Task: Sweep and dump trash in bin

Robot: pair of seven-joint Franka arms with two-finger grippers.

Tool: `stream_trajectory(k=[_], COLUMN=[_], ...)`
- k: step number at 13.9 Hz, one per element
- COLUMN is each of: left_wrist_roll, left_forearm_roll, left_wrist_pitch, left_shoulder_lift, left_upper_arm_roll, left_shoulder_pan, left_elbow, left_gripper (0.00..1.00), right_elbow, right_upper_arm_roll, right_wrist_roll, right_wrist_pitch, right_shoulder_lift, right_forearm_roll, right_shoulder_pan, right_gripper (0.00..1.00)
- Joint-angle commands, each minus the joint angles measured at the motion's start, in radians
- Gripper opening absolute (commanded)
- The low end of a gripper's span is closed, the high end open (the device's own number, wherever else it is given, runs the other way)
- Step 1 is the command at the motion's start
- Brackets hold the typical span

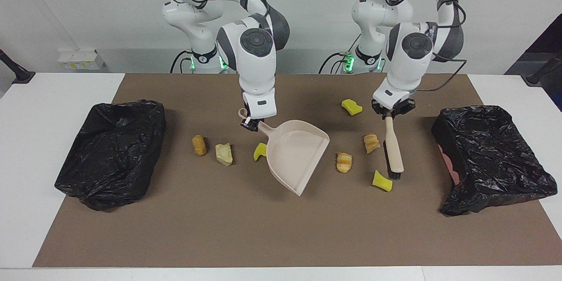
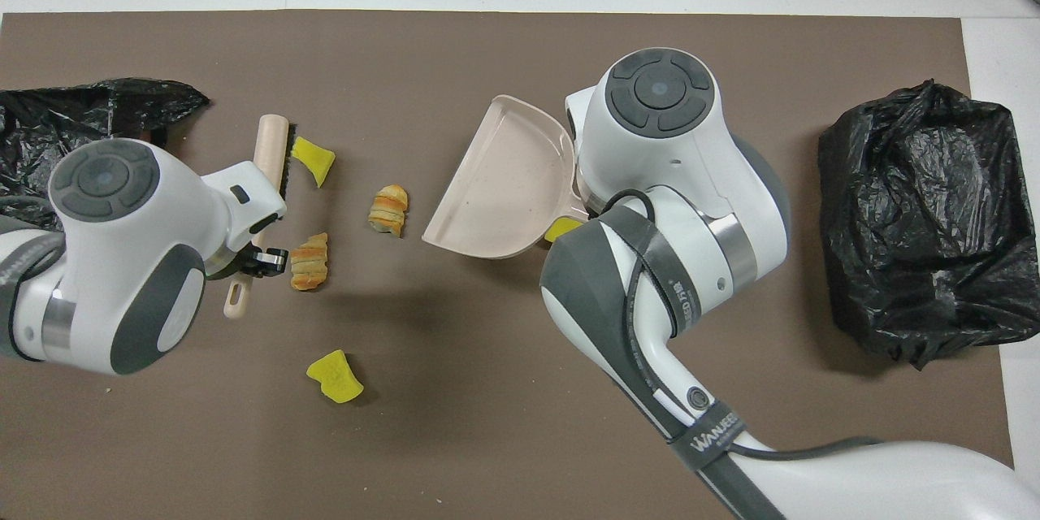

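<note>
so the right gripper (image 1: 250, 124) has its fingers clamped on the dustpan (image 1: 295, 153) handle, tilting its mouth toward the trash (image 1: 344, 162) scattered mid-worktop, while the left gripper (image 1: 389, 113) pinches the brush (image 1: 394, 149) beside a yellow scrap (image 1: 381, 181), probably ready to sweep it in.

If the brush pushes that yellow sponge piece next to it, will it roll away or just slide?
The yellow sponge piece would probably slide or tumble, not roll: it looks like a blocky wedge with flat faces. It is small and looks light, so the brush beside it should move it easily. It may squash slightly.
</note>
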Motion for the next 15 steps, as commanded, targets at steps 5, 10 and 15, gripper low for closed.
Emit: stream_trajectory(k=[5,10,15], left_wrist_roll=[0.242,0.308,0.315], left_forearm_roll=[0.022,0.094,0.093], left_wrist_pitch=[0.131,0.123,0.094], left_shoulder_lift=[0.163,0.215,0.151], left_upper_arm_roll=[0.007,0.007,-0.002], left_shoulder_pan=[0.077,0.112,0.033], left_elbow=[0.1,0.137,0.031], left_gripper=[0.0,0.0,0.0], right_elbow=[-0.156,-0.21,-0.25], right_upper_arm_roll=[0.007,0.007,0.007], right_wrist_roll=[-0.283,-0.289,-0.286], right_wrist_pitch=[0.138,0.243,0.243], right_shoulder_lift=[-0.035,0.004,-0.009], right_forearm_roll=[-0.061,-0.101,-0.099], right_shoulder_pan=[0.039,0.045,0.008], right_gripper=[0.0,0.0,0.0])
